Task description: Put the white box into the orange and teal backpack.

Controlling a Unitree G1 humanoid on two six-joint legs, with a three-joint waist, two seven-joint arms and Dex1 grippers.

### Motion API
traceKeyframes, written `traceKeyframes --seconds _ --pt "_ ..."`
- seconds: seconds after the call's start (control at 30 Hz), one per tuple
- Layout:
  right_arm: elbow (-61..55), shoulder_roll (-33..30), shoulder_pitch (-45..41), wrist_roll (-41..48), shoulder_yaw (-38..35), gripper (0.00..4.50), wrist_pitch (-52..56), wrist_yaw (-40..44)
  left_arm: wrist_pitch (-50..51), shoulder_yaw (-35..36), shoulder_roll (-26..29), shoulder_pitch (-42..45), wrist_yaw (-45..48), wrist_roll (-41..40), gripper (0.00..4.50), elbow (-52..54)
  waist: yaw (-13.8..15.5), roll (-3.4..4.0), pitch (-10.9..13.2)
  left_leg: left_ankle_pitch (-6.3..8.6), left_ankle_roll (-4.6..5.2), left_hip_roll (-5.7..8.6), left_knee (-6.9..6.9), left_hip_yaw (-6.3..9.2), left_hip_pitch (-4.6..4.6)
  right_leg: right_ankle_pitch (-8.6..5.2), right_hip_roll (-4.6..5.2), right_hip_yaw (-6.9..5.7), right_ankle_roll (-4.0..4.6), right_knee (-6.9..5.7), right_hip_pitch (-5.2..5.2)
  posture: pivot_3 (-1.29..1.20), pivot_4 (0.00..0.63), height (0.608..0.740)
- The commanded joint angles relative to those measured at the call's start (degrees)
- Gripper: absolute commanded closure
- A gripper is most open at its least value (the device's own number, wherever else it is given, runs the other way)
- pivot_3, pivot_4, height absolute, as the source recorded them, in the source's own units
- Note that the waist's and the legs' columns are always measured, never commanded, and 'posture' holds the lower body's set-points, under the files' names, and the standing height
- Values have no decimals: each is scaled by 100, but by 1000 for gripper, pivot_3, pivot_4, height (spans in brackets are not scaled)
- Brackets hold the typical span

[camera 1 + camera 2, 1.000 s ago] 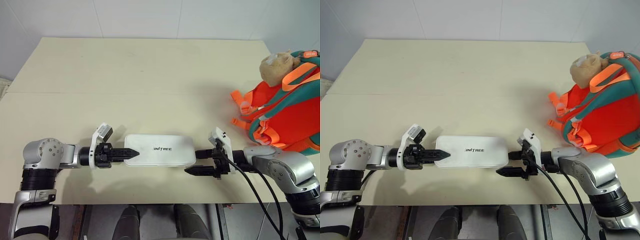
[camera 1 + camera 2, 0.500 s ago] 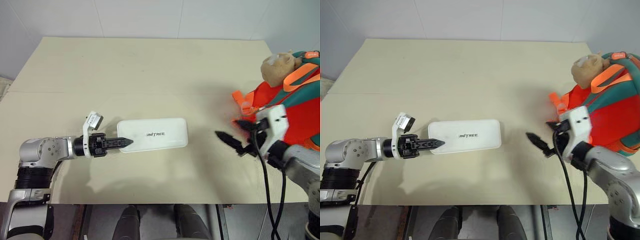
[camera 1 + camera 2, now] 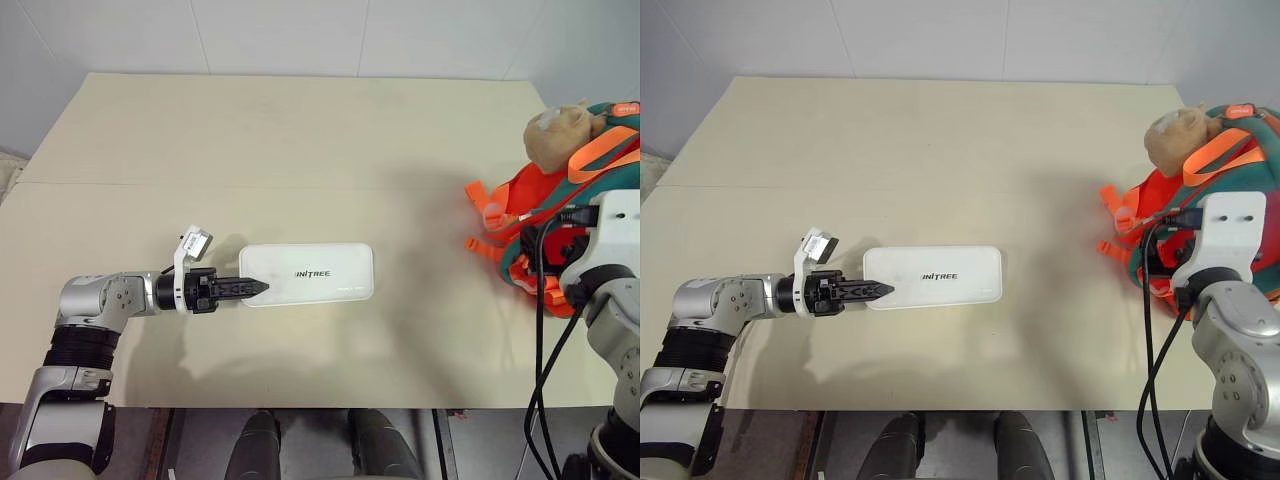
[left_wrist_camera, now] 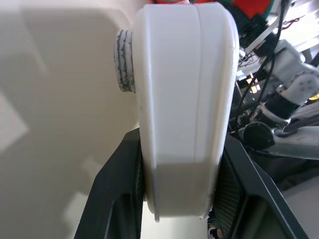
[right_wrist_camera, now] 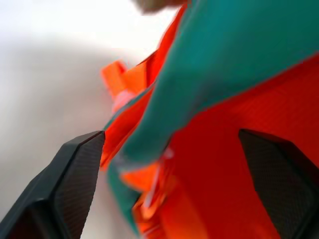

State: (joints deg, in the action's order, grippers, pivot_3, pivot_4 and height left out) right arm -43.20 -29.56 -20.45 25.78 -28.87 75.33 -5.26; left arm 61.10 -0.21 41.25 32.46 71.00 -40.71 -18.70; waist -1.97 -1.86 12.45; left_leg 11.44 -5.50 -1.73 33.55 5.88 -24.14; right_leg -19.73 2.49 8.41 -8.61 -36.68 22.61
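Two arms reach over a pale cream bench [image 3: 300, 130]. At about 8 o'clock in the head view, the left pincer [image 3: 243, 288] points level toward 3 o'clock and is clamped on the short end of the white box [image 3: 308, 274]; the left wrist view shows its two black fingers [image 4: 117, 199] pressed against the box's two broad faces, with the box's narrow edge running straight away between them. The white box lies flat near the middle of the bench, a little toward 7 o'clock, its long side running from 9 to 3 o'clock and its black lettering facing up. Well apart from it, at 3 o'clock by the bench's edge, sits the orange and teal backpack [image 3: 535, 200], its orange straps [image 3: 485, 205] spilling toward the centre and a tan plush toy [image 3: 558, 135] resting on its top at about 2 o'clock. The right pincer [image 5: 174, 199] hangs just in front of the backpack at about 4 o'clock; in the right wrist view its black fingers [image 5: 75, 174] stand wide apart with the orange and teal fabric close between them, holding nothing.
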Motion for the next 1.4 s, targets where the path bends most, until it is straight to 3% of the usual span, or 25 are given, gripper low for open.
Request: traceKeyframes --seconds 0.03,0.2,0.3,0.63,0.7,0.83,0.97,1.13,1.27,1.4 --pt "164 186 -227 -164 243 0 -430 23 -26 264 54 -107 93 -116 3074 140 -2 0 0 0 0 0 -3 1 0 -1 0 -2 2 -1 0 0 150 740" --pt "1408 378 -405 -647 803 0 -1803 237 -28 369 -35 -275 0 -141 3074 337 -12 0 0 0 0 0 -6 -1 -1 -2 1 -2 2 2 1 0 150 740" --pt "2037 405 -458 -848 959 590 -2499 405 -52 467 -93 -314 -83 -150 3074 380 -12 0 0 -1 0 0 -5 -1 1 -2 0 -3 2 -4 1 0 150 740" --pt "3006 817 -444 -1034 1151 3900 -3980 734 115 901 -175 -712 -370 -351 3074 747 -139 0 0 -6 -3 -1 2 0 8 -2 -1 -2 2 -28 0 0 150 740" --pt "3126 910 -529 -929 1144 4327 -4190 899 58 965 -207 -704 -444 -329 3074 734 -142 0 0 -8 -3 0 6 1 8 -1 -2 -2 0 -35 0 0 150 740" --pt "3050 957 -778 -298 1330 4356 -4384 1906 -74 1215 -122 -696 -507 -330 3074 643 -178 1 1 -10 -2 -1 14 1 9 2 -4 0 -4 -41 0 0 150 740" --pt "2599 892 -1010 935 1568 4356 -3828 3161 -30 1642 134 -596 -341 -483 3074 378 -285 1 1 -11 -3 -3 14 5 10 2 -8 -2 -5 -45 0 0 150 740" --pt "2029 672 -1223 3510 1564 4356 -2121 4033 98 2344 281 -657 -600 -787 3074 492 -315 5 3 -11 -3 -8 -4 8 9 1 -8 -4 -4 -39 2 0 150 740" --pt "1840 204 -1156 5169 1590 4356 -1175 4143 410 2936 249 -769 -900 -1247 3074 725 -270 4 3 -10 -3 -8 -11 15 5 -3 -3 -11 2 -29 3 0 150 740" --pt "1655 -898 -709 6775 1581 4356 -525 4395 640 3467 239 -1006 -1235 -1691 3074 1151 -200 0 4 -9 -2 -6 -14 20 -4 -5 4 -19 2 -12 3 0 150 740"
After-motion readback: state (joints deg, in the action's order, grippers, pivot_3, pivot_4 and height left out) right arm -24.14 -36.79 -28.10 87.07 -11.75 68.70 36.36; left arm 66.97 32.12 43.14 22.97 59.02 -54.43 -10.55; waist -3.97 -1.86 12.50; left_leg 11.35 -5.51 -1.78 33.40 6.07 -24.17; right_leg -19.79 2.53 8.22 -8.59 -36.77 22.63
